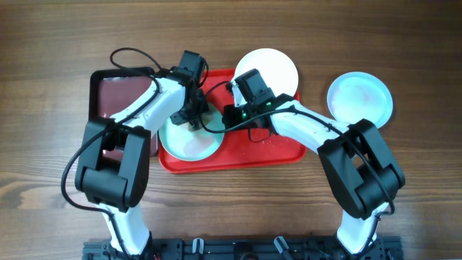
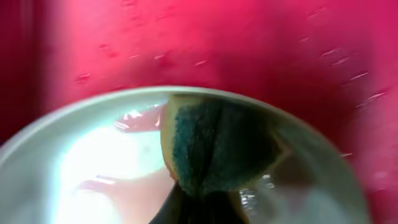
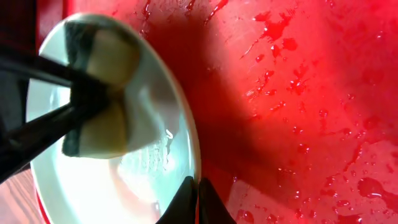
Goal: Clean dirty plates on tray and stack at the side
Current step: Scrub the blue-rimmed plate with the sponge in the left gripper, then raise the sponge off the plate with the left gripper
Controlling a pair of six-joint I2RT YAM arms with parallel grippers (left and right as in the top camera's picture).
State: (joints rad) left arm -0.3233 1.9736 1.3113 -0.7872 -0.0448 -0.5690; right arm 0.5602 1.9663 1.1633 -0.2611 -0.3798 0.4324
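Observation:
A pale blue plate (image 1: 189, 141) lies on the left part of the red tray (image 1: 278, 152). My left gripper (image 1: 193, 119) is shut on a green and yellow sponge (image 2: 211, 143) that presses on this plate (image 2: 93, 162); faint red streaks show on the plate beside the sponge. My right gripper (image 1: 229, 115) is shut on the same plate's right rim, fingertips (image 3: 186, 202) pinching the edge (image 3: 194, 155). The right wrist view also has the sponge (image 3: 102, 93). A white plate (image 1: 268, 71) sits at the tray's far edge. Another pale blue plate (image 1: 359, 97) rests on the table to the right.
A smaller maroon tray with a black rim (image 1: 115, 90) stands left of the red tray. Clear water drops and wet spots cover the red tray's floor (image 3: 298, 93). Both grippers are close together over the tray's left half.

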